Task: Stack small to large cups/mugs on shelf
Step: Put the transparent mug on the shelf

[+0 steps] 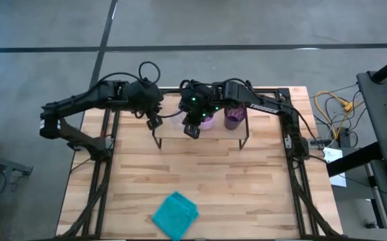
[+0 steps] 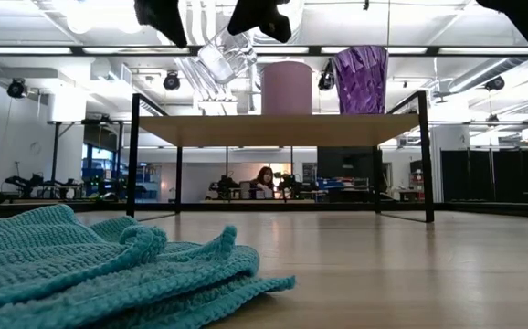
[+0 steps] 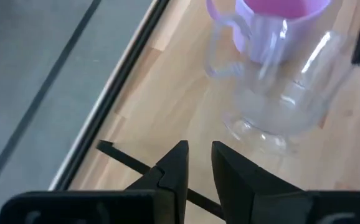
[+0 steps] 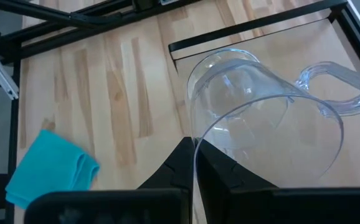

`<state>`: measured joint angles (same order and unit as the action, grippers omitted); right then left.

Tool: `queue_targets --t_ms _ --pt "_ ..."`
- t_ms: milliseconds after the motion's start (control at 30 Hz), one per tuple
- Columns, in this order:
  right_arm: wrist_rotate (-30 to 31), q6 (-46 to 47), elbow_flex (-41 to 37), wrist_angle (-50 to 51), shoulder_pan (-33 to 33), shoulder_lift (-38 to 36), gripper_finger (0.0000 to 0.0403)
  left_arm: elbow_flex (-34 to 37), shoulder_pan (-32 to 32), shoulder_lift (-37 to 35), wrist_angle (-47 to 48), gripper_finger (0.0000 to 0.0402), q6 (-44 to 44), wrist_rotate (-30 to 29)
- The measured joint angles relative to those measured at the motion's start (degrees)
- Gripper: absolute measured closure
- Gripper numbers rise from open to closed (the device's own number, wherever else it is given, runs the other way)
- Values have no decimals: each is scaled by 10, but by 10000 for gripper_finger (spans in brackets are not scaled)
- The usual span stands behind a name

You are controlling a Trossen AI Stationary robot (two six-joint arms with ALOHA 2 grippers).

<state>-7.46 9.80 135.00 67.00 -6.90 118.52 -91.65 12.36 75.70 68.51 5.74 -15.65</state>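
Note:
The clear glass cup [image 2: 223, 57], which has a handle [image 4: 342, 93], hangs tilted above the left part of the shelf [image 2: 278, 130]. My right gripper [image 2: 259, 14] is shut on it from above. The pink mug [image 2: 287, 87] and the purple tumbler [image 2: 360, 79] stand upright side by side on the shelf top [image 1: 220, 134]. My left gripper [image 1: 155, 122] hovers over the shelf's left end, just left of the glass cup [image 3: 286, 99]. Its fingers [image 3: 177, 162] are open by a narrow gap and touch nothing. My right gripper [image 4: 195, 149] pinches the glass cup's rim [image 4: 195, 134], one finger inside the mouth and one outside. It comes from above, slanting down. The cup is lifted clear of the shelf and tilted, its base [image 2: 207, 68] lower than the held rim.
A teal cloth [image 1: 175, 215] lies crumpled near the table's near edge and fills the low view's foreground [image 2: 109, 274]. A black outer frame [image 1: 106, 167] runs along both table sides. Bare wood lies between the shelf and the cloth. A person [image 2: 266, 180] sits far back in the room.

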Motion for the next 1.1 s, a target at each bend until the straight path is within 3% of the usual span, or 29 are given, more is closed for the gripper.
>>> queue_targets --t_ms 133,400,933,1100 --pt "0 -2 0 0 -4 0 394 49 0 -28 -48 345 21 8" --pt "0 -8 0 -6 -15 7 394 120 -1 -83 -159 345 29 91" --pt "-3 -9 0 -22 -22 10 394 308 -1 -191 -314 345 61 104" --pt "-4 -8 0 -33 -23 10 394 354 -1 -199 -415 345 62 132"
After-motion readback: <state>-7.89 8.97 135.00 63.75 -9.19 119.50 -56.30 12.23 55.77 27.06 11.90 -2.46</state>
